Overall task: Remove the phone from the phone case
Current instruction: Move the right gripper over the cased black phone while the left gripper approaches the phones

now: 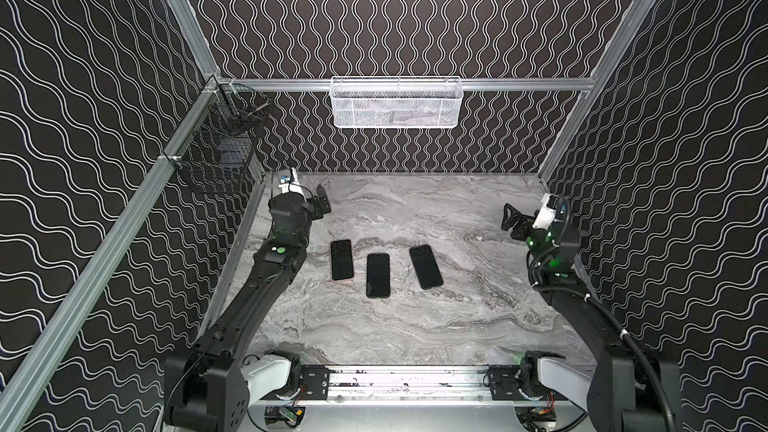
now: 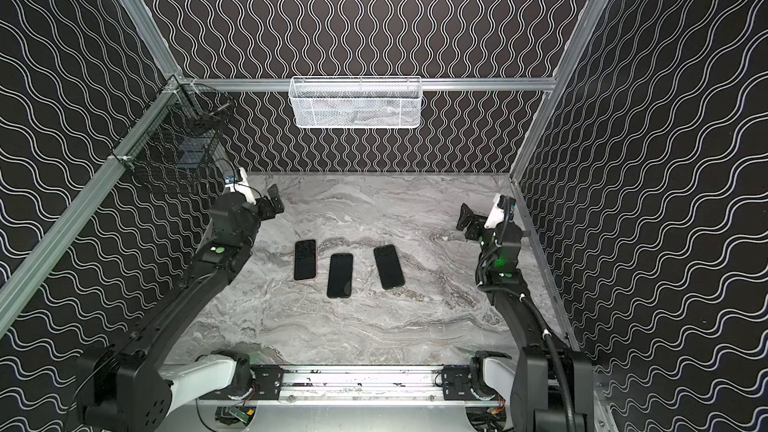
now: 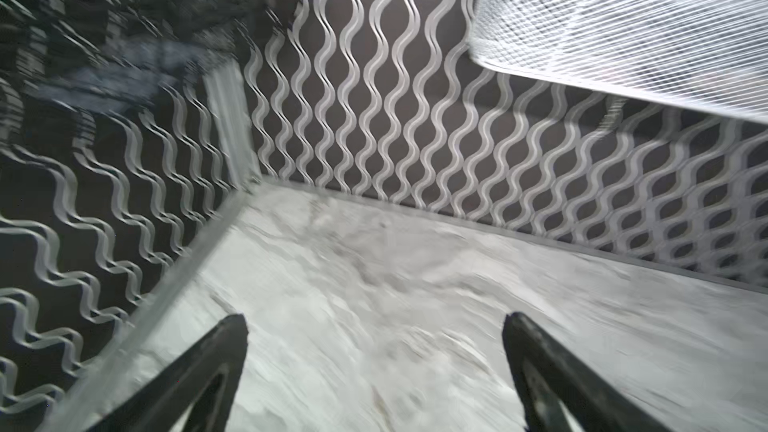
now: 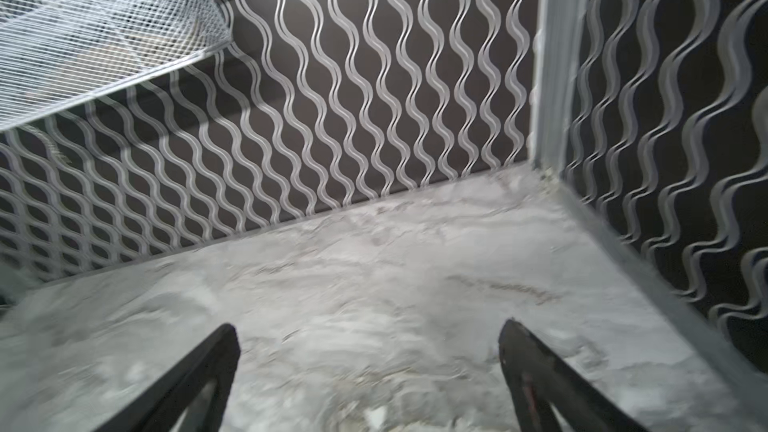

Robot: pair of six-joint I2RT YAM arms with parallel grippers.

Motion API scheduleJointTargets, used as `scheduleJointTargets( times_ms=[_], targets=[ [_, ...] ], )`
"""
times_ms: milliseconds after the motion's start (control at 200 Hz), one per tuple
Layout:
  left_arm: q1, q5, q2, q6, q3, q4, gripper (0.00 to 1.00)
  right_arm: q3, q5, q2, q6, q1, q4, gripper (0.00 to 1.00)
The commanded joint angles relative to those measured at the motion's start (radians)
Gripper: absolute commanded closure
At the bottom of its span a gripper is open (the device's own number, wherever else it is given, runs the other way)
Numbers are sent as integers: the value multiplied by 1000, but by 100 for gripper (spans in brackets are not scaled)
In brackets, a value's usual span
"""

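Three phones [image 1: 377, 275] side by side mid-frame on table [image 1: 415, 326]; left tool [image 1: 318, 201] centre-left, right tool [image 1: 513, 218] centre-right, both spread apart, empty.

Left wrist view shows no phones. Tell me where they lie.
Observer: Left phone, middle phone and right phone lie in a row on the table, nearer the arms' bases than your left gripper.
Operator: Say which has a case.
Observer: Left phone shows a pinkish rim; the others, cannot tell.
Operator: Report the right gripper.
Observer: Open, empty, by the table's right edge.
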Motion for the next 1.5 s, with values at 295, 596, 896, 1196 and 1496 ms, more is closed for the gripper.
scheduleJointTargets(
  times_ms=[295,596,896,1196,1496],
  targets=[
    [-20,262,41,-89,198,-617,1,335,100,75,57,373,-856,1],
    [-37,285,22,-90,94,-603,1,306,187,199,101,591,-974,1],
    [-37,187,8,-78,93,-624,1,333,243,314,168,709,-980,1],
    [-37,219,59,-99,89,-627,1,444,274,493,178,795,-950,1],
    [-37,209,32,-106,80,-617,1,467,288,586,170,804,-924,3]
  ],
)
